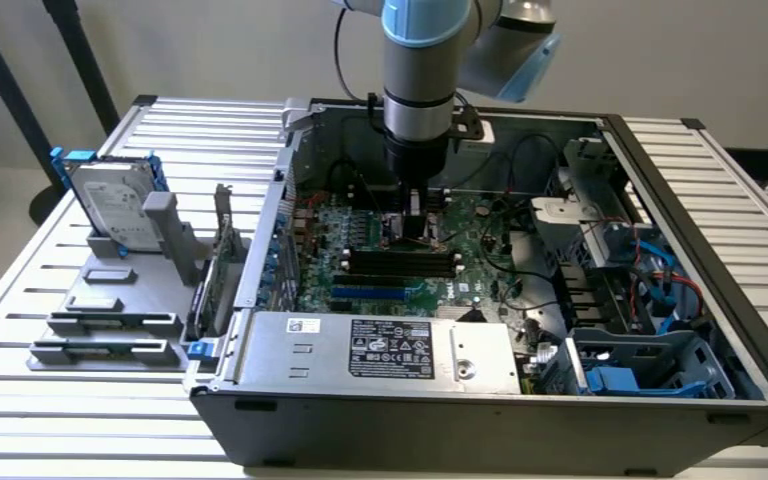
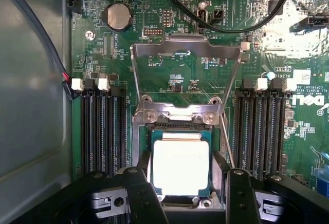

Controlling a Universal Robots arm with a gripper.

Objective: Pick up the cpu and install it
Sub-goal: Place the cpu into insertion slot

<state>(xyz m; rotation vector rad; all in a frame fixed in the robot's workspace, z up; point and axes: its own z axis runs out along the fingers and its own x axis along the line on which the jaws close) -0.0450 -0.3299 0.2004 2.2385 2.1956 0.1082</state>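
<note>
Currently my end effector [image 2: 186, 182] is down inside the open computer case [image 1: 491, 415], over the motherboard [image 2: 92, 54]. In the exterior view it sits near the case's centre. The hard drive [image 1: 111, 205] stands out on the worktop [image 1: 37, 420] at about nine o'clock from it, to the exterior view's left.

Finding: the cpu [image 2: 181, 165] is held flat between the fingers at its socket [image 2: 177, 130], silvery lid up, with a thin dark rim showing around it. The hinged load plate [image 2: 187, 40] is swung up and clear of the chip. Banks of memory slots [image 2: 100, 126] flank the socket on two sides.

End effector state: the jaws are closed on the cpu, one finger against each of two opposite edges. I judge that the cpu is gripped; the chip appears to be held by the fingers.

Handling assessment: the cpu is likely very light, thin and rigid. Its smooth metal lid would be slippery, and its underside and the socket contacts are probably easily damaged. The hold belongs on two opposite side edges, with the chip kept level and never pressed or slid sideways.
</note>
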